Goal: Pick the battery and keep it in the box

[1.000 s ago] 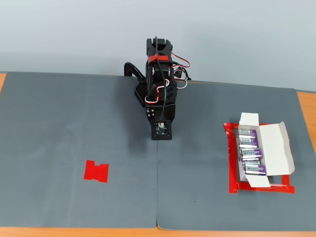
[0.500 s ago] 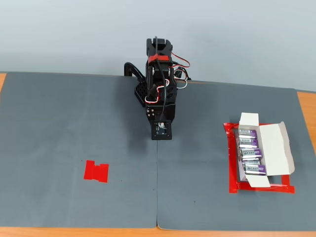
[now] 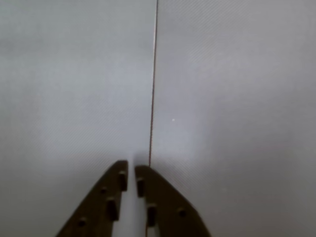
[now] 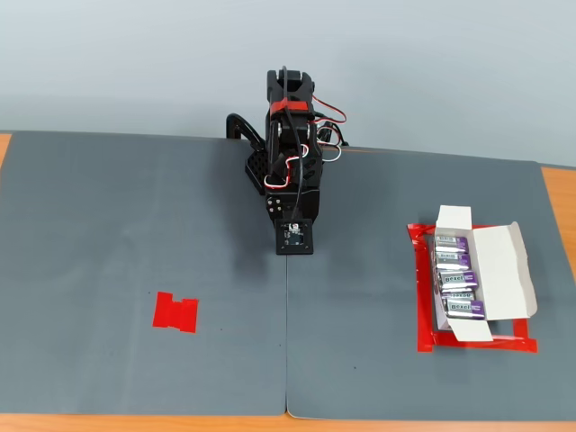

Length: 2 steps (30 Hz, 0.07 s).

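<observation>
In the wrist view my gripper (image 3: 131, 168) is shut, with only a thin slit between the dark jaws and nothing held. It hangs over the grey mat, right on the mat's seam (image 3: 153, 74). In the fixed view the arm (image 4: 290, 171) is folded at the back centre, and its fingertips are hidden under it. The white box (image 4: 499, 265) lies open at the right with several purple batteries (image 4: 457, 281) lined up inside. I see no loose battery outside the box.
The box sits inside a red tape frame (image 4: 477, 343). A flat red tape patch (image 4: 175, 312) lies on the left part of the grey mat (image 4: 108, 225) with nothing on it. Orange table edges show at the far left and right.
</observation>
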{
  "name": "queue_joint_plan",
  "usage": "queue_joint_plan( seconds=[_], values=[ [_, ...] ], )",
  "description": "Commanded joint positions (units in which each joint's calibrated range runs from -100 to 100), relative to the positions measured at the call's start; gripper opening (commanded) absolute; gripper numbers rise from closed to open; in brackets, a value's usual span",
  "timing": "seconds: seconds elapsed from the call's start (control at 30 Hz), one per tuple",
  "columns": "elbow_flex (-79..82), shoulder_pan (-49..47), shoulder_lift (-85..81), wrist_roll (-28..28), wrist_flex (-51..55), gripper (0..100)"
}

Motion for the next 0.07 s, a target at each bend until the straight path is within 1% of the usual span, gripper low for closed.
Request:
queue_joint_plan(
  seconds=[0.0, 0.03],
  values=[
    [-3.8, 0.5, 0.3, 0.0, 0.2, 2],
    [-3.8, 0.5, 0.3, 0.0, 0.2, 2]
  ],
)
